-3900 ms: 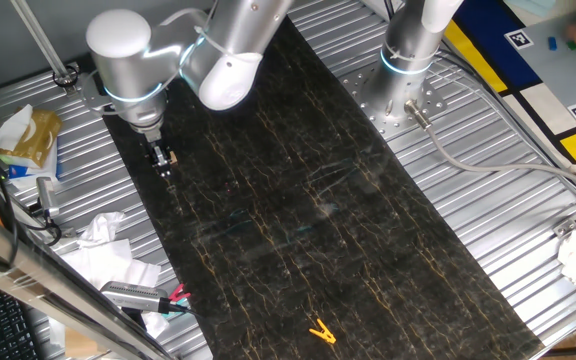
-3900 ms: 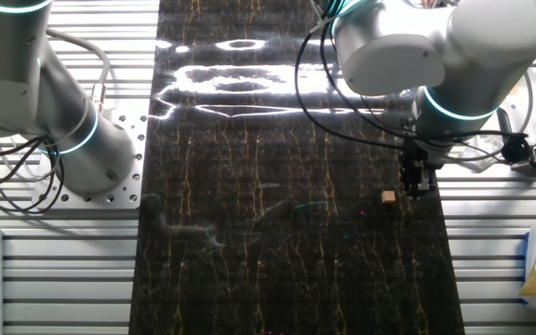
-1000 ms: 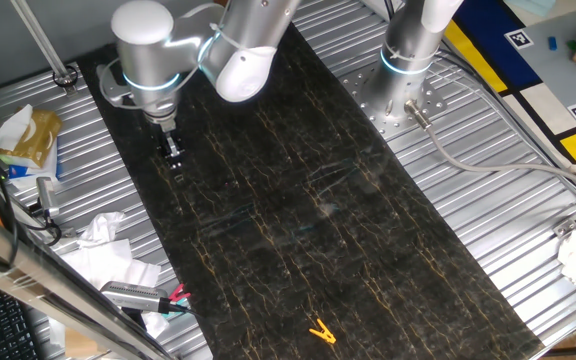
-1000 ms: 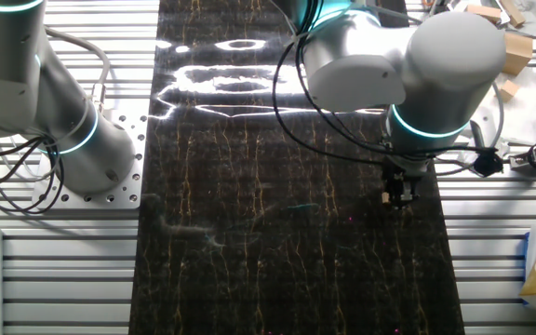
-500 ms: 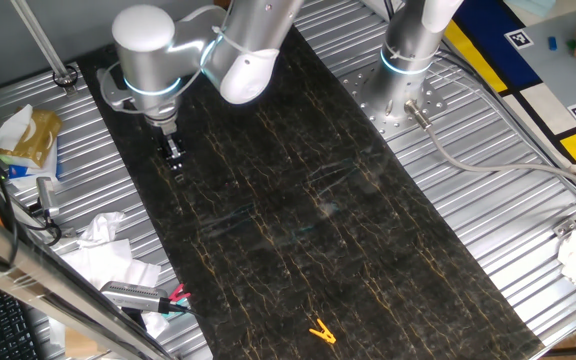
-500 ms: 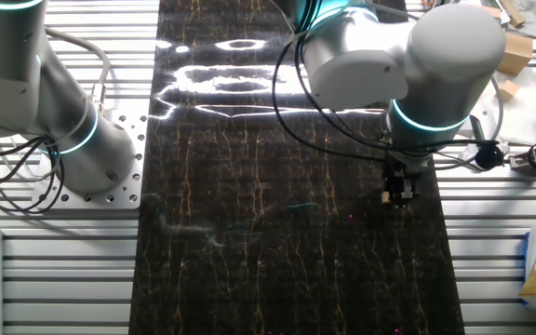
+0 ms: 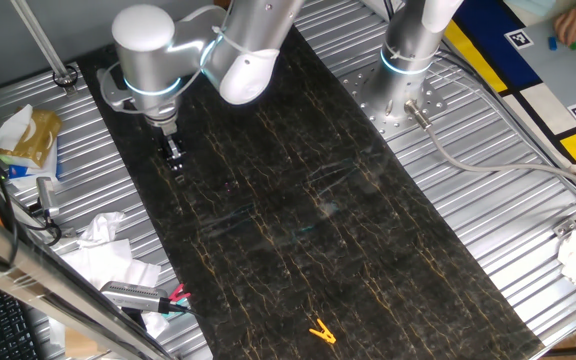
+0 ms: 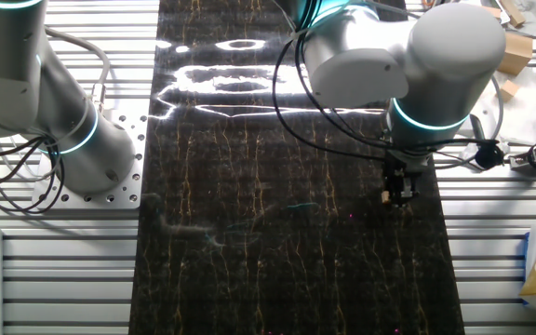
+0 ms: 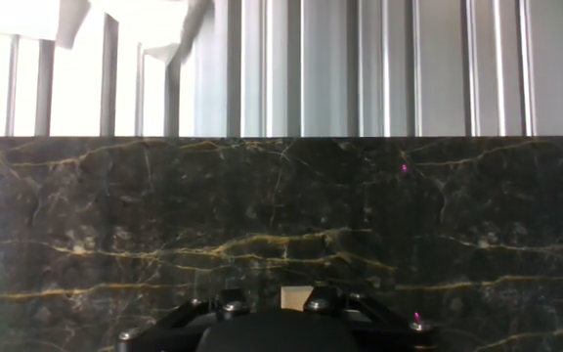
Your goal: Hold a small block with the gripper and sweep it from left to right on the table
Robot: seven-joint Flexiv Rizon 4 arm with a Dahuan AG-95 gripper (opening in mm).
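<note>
The small block [image 9: 294, 296] is a tan cube standing on the dark veined table [image 9: 281, 225], near its edge. It sits between my gripper's [image 9: 274, 305] two black fingers, close against the right one, with a dark gap to the left one. The jaws stand open around it. In one fixed view the gripper [image 7: 174, 160] points straight down at the table's [image 7: 298, 200] far left end. In the other fixed view the gripper [image 8: 398, 191] is low on the table [image 8: 277, 233], and a tan corner of the block [image 8: 385, 196] shows beside the fingers.
Ribbed silver metal [image 9: 360, 68] borders the table just past the block. A second upright silver arm [image 7: 413, 45] stands at the back. A yellow clip [image 7: 320, 331] lies at the table's near end. Crumpled paper and clutter [image 7: 108, 250] lie off the table's left side.
The gripper, which stood beside the block 3.9 s ago, now stands over it with the block between its fingers. Over the last half second only a person's hand at the top right has visibly moved.
</note>
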